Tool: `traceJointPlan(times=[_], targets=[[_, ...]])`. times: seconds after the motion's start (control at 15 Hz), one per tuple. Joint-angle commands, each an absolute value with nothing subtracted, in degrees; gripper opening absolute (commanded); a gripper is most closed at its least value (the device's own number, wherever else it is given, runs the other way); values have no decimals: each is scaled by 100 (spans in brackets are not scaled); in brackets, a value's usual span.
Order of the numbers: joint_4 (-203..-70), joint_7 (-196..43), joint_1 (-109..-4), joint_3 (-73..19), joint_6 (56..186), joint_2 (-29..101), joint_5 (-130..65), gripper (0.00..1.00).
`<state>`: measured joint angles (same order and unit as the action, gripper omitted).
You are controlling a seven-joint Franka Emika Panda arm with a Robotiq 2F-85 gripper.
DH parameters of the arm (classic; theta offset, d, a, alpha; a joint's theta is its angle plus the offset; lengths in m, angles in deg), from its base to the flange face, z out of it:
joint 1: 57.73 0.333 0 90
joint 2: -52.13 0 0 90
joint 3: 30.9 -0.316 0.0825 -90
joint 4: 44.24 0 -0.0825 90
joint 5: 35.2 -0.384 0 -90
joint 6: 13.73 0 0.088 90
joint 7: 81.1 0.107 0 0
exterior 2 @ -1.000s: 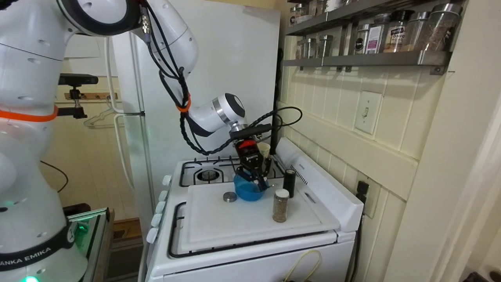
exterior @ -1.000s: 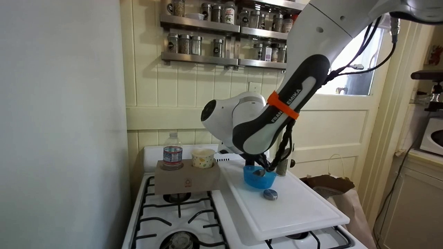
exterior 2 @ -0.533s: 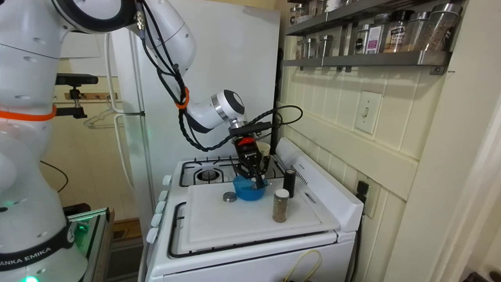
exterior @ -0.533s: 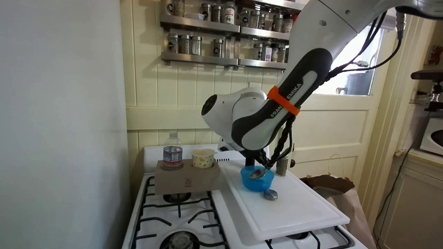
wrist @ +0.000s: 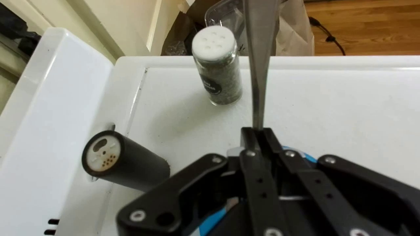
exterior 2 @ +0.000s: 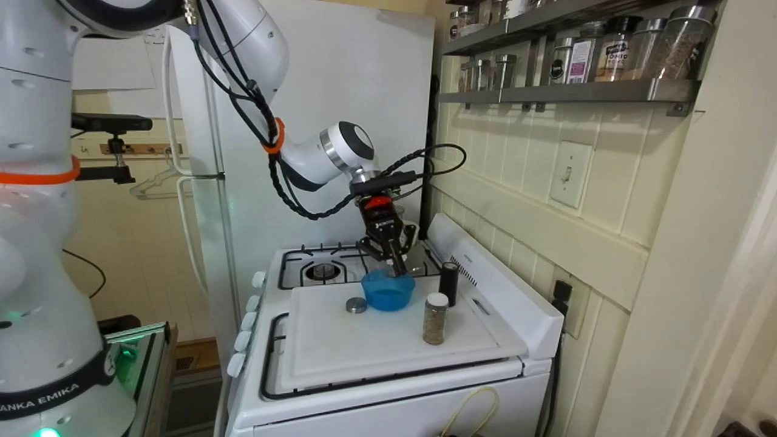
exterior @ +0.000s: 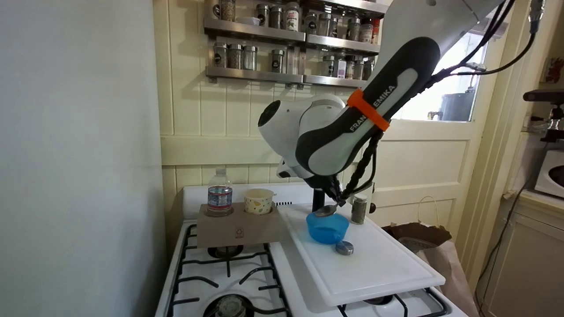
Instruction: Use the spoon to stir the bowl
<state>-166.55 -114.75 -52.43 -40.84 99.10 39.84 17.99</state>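
Just below my pincer [wrist: 258,131], which grips the spoon [exterior: 325,211], sits the bowl [exterior 2: 388,294], and with the spoon's head poised over it I judge stirring done, the next move likely calling for setting the spoon down beside the bowl.

the spoon [wrist: 260,46] is smooth, satiny metal, the bowl [exterior 2: 388,297] translucent plastic, the worktop [exterior: 379,266] smooth and plastic-looking, the white-capped jar [wrist: 226,83] clear glass, the bag [exterior: 451,275] creased paper, the tool [wrist: 258,133] matt.
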Motion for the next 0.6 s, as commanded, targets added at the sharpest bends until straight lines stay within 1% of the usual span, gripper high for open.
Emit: traceJointPlan(times=[0.0,0.53], targets=[[-17248,-11493,-5289,-4110,10465,4559,1159,2],[-18550,-11087,-5237,-3922,12321,5592,146,2]])
